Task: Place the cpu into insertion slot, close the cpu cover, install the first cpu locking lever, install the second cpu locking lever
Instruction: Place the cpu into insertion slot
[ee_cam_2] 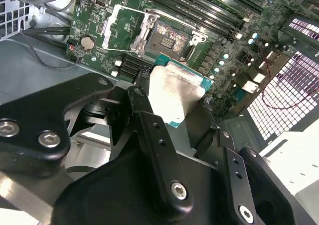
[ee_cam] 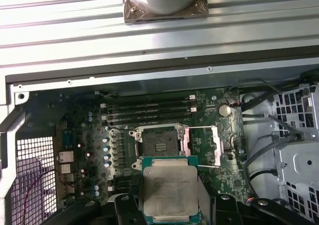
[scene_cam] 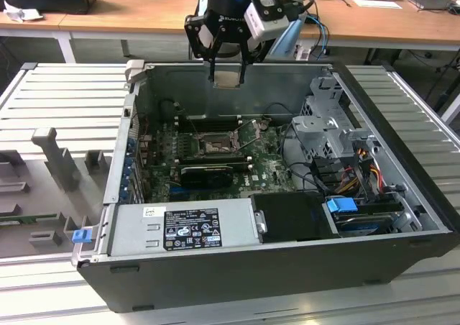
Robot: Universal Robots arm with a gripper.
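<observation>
The black two-fingered gripper (scene_cam: 227,72) hung over the open dark metal computer case (scene_cam: 237,282), its fingers clamped on opposite edges of the cpu (ee_cam: 168,191), a flat square chip with a matte silver-beige face and a green rim. The chip was clear of the green circuit board (ee_cam: 79,135), well above the insertion slot (ee_cam: 160,146), a dark-framed square socket lying bare. The cpu cover (ee_cam: 203,145), a thin silver frame plate, lay folded open just beside the socket, leaving it unobstructed.
</observation>
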